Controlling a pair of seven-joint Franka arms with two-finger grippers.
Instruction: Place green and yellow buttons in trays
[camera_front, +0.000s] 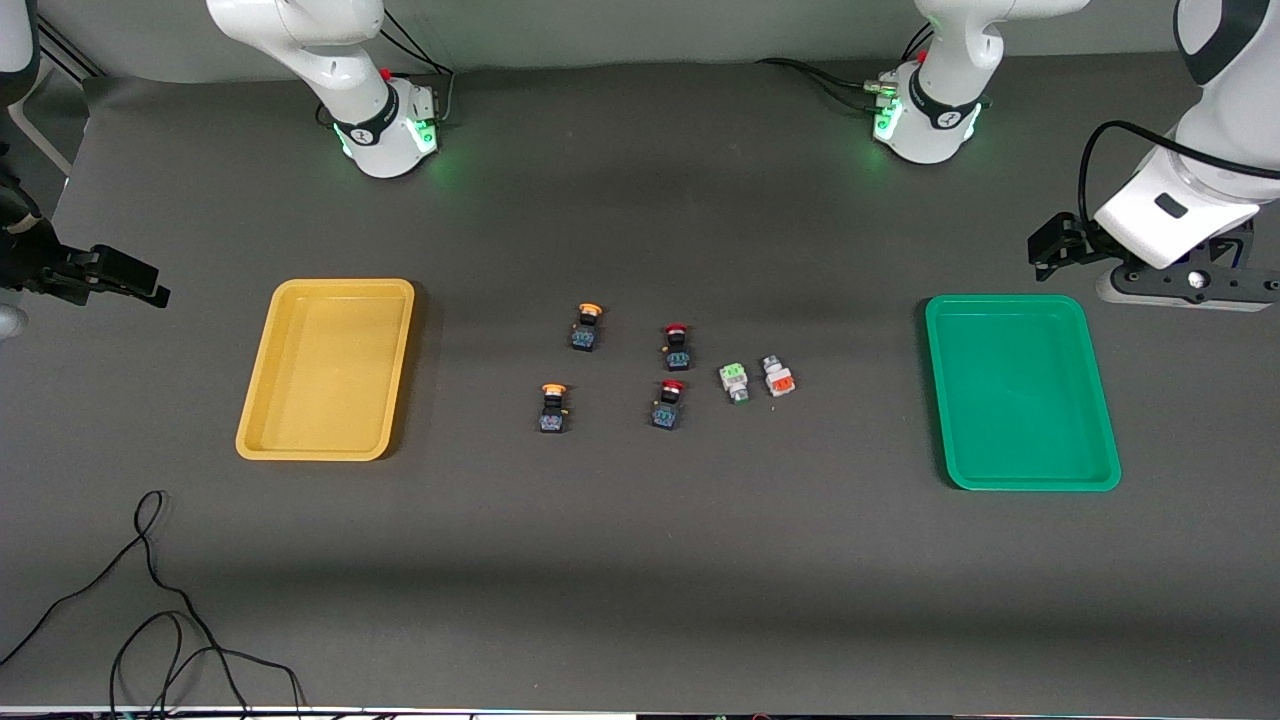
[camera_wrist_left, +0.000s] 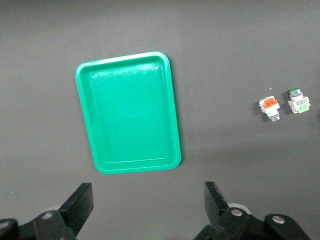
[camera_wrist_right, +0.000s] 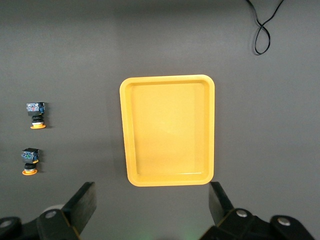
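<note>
The yellow tray (camera_front: 325, 370) (camera_wrist_right: 167, 130) lies toward the right arm's end, the green tray (camera_front: 1020, 392) (camera_wrist_left: 127, 112) toward the left arm's end; nothing lies in either. Between them sit two black buttons with yellow-orange caps (camera_front: 588, 326) (camera_front: 552, 407), a white green-faced button (camera_front: 735, 381) (camera_wrist_left: 298, 102) and a white orange-faced one (camera_front: 778, 376) (camera_wrist_left: 270, 106). My left gripper (camera_wrist_left: 149, 202) (camera_front: 1190, 285) hangs open beside the green tray. My right gripper (camera_wrist_right: 150, 202) hangs open beside the yellow tray, holding nothing.
Two black buttons with red caps (camera_front: 676, 346) (camera_front: 668, 403) sit among the others. A loose black cable (camera_front: 150, 600) (camera_wrist_right: 262, 30) curls on the mat near the front camera at the right arm's end. Both arm bases (camera_front: 385, 130) (camera_front: 930, 120) stand farthest from the front camera.
</note>
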